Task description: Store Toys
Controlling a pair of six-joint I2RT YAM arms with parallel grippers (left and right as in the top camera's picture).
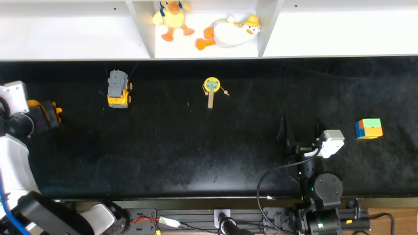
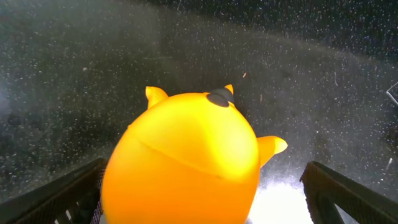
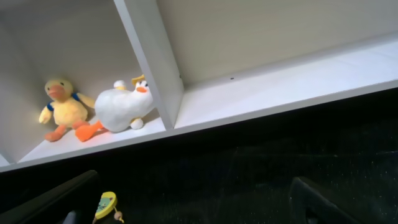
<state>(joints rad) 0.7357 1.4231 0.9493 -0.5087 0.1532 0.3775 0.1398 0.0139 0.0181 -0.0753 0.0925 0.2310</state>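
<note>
Right gripper sat high over the bench on the right side, near the arm's base, with its fingers spread and nothing between them. Its wrist view faced the shelf across the dark bench top. Left gripper was at the far left edge of the bench, also released. Its fingers straddled a round yellow toy with small ears and a dark spot on top. The toy sat on the bench between the fingers and close to one of them, while the other finger stood clear of it, so it wasn't clamped. Cube, multicoloured, lay on the bench to the right of the right gripper, apart from it. Farther back, truck, yellow and grey, stood left of centre. Rattle, a yellow disc on a wooden stick, lay near the middle, well apart from the truck. Both were short of the shelf. White shelf ran along the back edge of the bench, split by upright dividers. Its middle compartment held yellow duck on the left and white duck on its side to the right. The two were just beside each other; couldn't tell if they touched.
</note>
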